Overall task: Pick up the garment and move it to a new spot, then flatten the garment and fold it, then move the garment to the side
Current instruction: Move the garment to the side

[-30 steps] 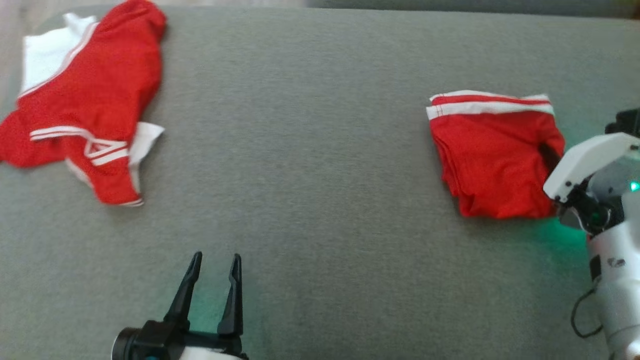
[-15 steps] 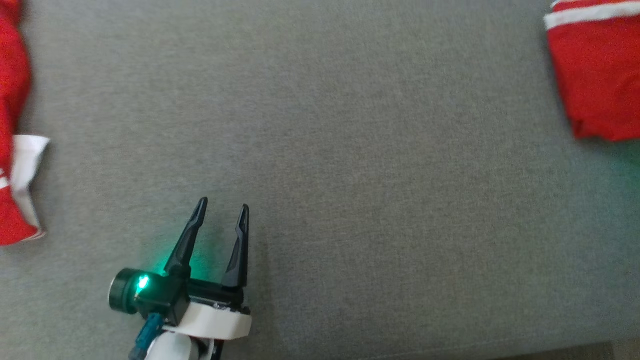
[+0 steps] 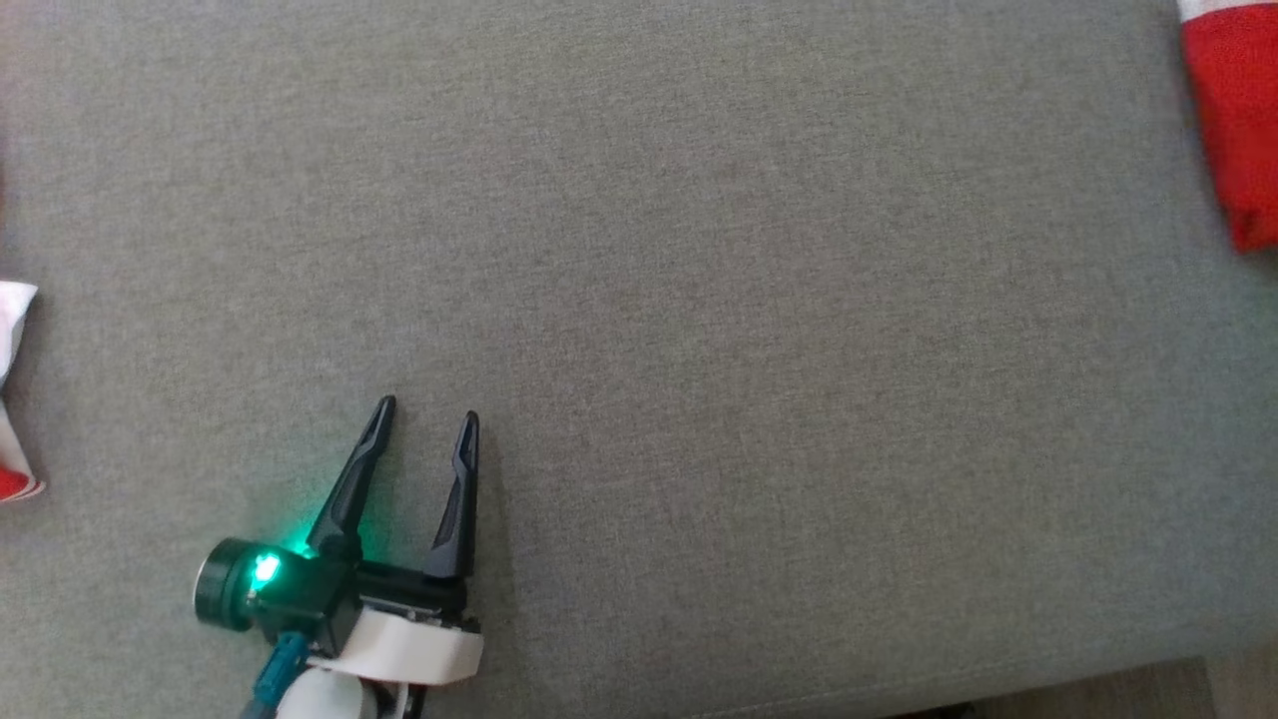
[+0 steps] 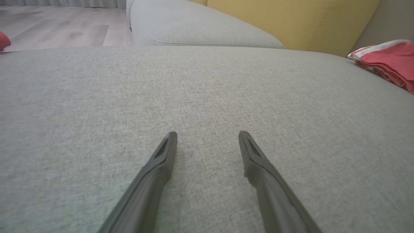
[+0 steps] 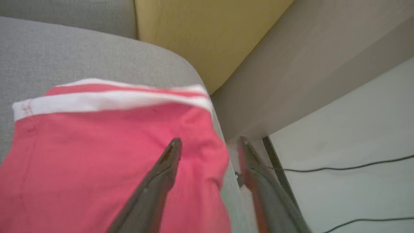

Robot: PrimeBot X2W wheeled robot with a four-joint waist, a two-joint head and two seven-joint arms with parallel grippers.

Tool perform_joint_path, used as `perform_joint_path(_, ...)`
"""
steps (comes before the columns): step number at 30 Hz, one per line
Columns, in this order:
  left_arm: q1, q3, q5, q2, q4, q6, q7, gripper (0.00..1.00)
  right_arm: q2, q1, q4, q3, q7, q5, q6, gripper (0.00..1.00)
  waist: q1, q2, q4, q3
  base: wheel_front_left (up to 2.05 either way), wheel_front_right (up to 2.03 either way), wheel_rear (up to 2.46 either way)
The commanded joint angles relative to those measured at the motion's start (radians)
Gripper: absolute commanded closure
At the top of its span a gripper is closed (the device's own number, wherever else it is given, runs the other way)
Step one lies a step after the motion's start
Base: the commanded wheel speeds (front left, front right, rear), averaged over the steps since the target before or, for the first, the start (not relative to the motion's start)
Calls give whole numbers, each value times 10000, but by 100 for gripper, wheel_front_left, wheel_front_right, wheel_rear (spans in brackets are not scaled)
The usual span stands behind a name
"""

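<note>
The folded red garment (image 5: 97,155) with its white band lies on the grey sofa seat (image 5: 64,51), directly beneath the right pincer (image 5: 209,142); that pincer's fingers stand spread and grip nothing, one above the cloth, the other beyond the seat's edge; past its tips rises a yellow backrest (image 5: 200,32); in the head view the garment (image 3: 1243,130) sits far to the right of the left pincer (image 3: 427,411), which hangs wide open and empty over the seat; a red-and-white cloth (image 3: 12,330) lies off to its left.
</note>
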Motion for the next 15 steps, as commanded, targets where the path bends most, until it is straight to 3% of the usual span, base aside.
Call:
perform_joint_path(1, 79, 331, 47, 41, -176, 2, -51, 0, -49, -132, -435, -50, -283, -331, 67, 0, 0, 0, -16, -108, 0, 0, 0)
perform_joint_path(9, 303, 363, -148, -95, -93, 28, -51, 0, 724, 288, -1417, -47, -1660, -976, 67, 0, 0, 0, 52, -931, 0, 0, 0)
perform_joint_path(15, 700, 418, -559, -218, 2, 132, -51, 0, 1614, 1683, -3111, 622, -2596, -430, 67, 0, 0, 0, 369, -2220, 0, 0, 0)
